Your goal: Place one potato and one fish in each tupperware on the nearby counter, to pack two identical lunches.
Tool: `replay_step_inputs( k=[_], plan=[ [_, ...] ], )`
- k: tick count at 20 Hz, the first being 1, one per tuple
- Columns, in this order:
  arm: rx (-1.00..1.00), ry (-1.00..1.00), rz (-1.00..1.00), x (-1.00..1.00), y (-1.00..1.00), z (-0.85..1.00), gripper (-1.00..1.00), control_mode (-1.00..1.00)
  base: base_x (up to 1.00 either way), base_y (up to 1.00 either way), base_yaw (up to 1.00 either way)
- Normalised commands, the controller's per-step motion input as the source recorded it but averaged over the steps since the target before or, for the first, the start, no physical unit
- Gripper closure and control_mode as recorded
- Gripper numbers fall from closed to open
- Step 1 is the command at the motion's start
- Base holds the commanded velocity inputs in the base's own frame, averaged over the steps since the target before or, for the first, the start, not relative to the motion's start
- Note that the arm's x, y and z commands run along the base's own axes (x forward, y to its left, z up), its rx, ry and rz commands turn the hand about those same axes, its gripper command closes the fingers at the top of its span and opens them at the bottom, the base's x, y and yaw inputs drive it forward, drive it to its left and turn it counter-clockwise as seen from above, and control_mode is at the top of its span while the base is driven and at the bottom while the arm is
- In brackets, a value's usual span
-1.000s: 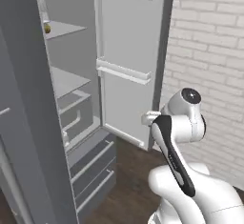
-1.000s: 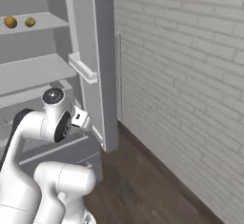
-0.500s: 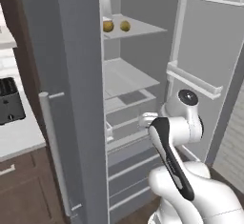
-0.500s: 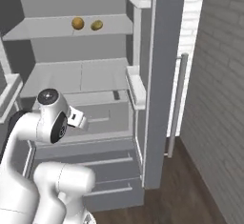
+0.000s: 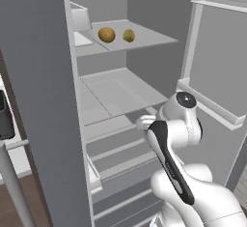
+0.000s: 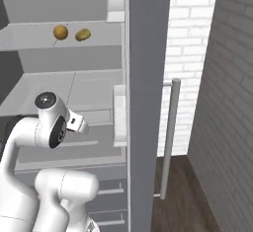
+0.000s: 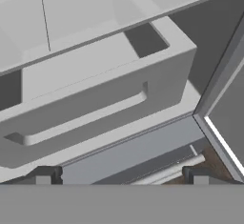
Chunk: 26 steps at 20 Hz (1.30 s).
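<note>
Two potatoes lie side by side on the upper shelf of the open fridge: a rounder one (image 5: 106, 34) (image 6: 60, 32) and a smaller one (image 5: 129, 35) (image 6: 83, 34). My gripper (image 7: 121, 180) is open with nothing between its fingertips (image 7: 43, 179); it points at a grey fridge drawer (image 7: 95, 99) with a long recessed handle. The hand (image 5: 144, 122) (image 6: 76, 122) hangs in front of the middle shelves, well below the potatoes. The fish and the tupperware are out of view. A pale strip of counter (image 5: 19, 161) shows at the far left.
The right fridge door with its shelf bins stands open close to the arm, the left door on the other side. A door edge (image 6: 146, 102) with a long handle (image 6: 168, 137) stands before a brick wall (image 6: 222, 78). A dark appliance (image 5: 5, 120) sits on the counter.
The whole picture has shifted as the base moved: the fridge interior and potatoes now sit closer and more central. The gripper stays open.
</note>
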Motion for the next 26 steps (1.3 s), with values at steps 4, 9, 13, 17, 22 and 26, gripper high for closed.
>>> replay_step_inputs(
  k=[4,9,13,17,22,26],
  plan=[
    [0.00,0.00,0.00,0.00,0.00,0.00,-1.00,1.00,1.00,0.18,0.09],
    [0.00,-0.12,0.05,0.13,0.02,0.40,-1.00,-1.00,0.53,0.06,0.06],
    [0.00,-0.38,0.13,0.07,0.28,1.00,-1.00,-1.00,0.00,0.00,0.00],
    [0.00,-0.37,0.13,0.00,0.12,1.00,-1.00,-1.00,0.00,0.00,0.00],
    [-0.03,-0.23,0.05,0.00,0.23,1.00,-1.00,-1.00,0.00,0.00,0.00],
    [-0.06,-0.02,0.00,-0.43,0.05,1.00,-1.00,-1.00,0.00,0.00,0.00]
  ],
)
